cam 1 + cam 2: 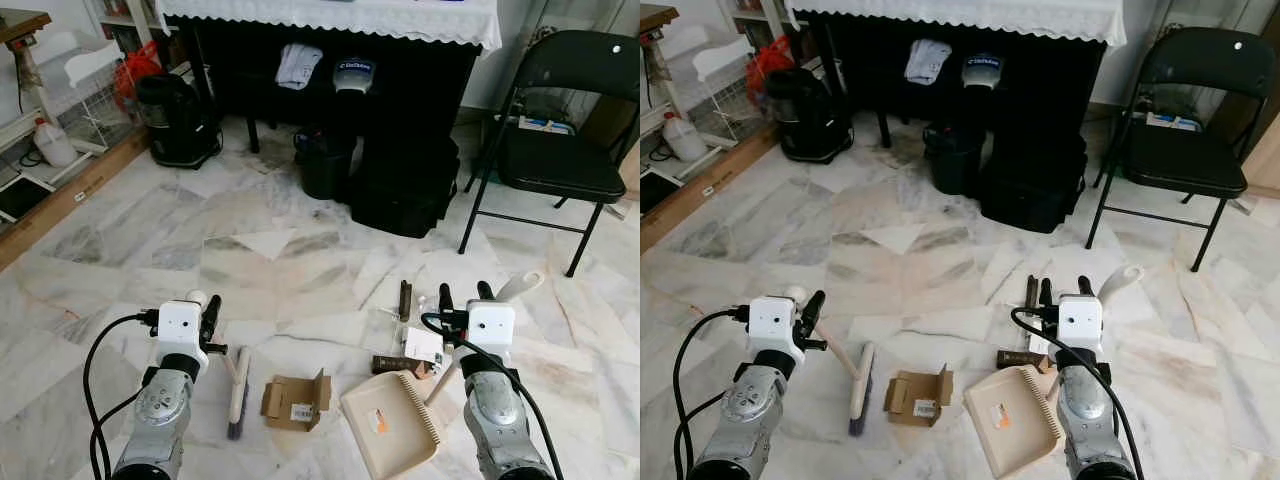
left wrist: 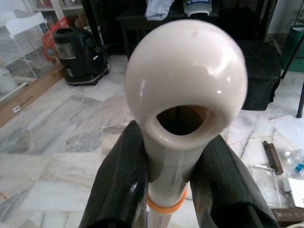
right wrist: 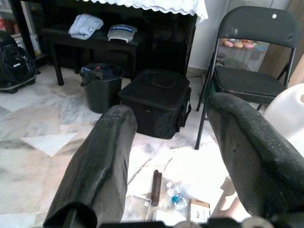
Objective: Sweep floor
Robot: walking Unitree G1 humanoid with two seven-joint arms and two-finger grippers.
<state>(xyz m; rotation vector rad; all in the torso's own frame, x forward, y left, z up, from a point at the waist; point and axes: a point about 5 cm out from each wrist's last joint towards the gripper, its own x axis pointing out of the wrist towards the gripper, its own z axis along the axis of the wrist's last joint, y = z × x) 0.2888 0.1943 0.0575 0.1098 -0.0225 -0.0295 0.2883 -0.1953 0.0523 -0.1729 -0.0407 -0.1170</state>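
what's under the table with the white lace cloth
A dark bench holds folded white cloth and a cap. On the floor stand a black bin and black bag. Further back is too dark to see.

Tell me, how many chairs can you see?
1. The black folding chair stands on the marble floor at the robot's right, beside the cloth-covered table. Others may be out of view.

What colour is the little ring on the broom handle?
Orange: the thin ring around the cream plastic broom handle shows best in the left wrist view.
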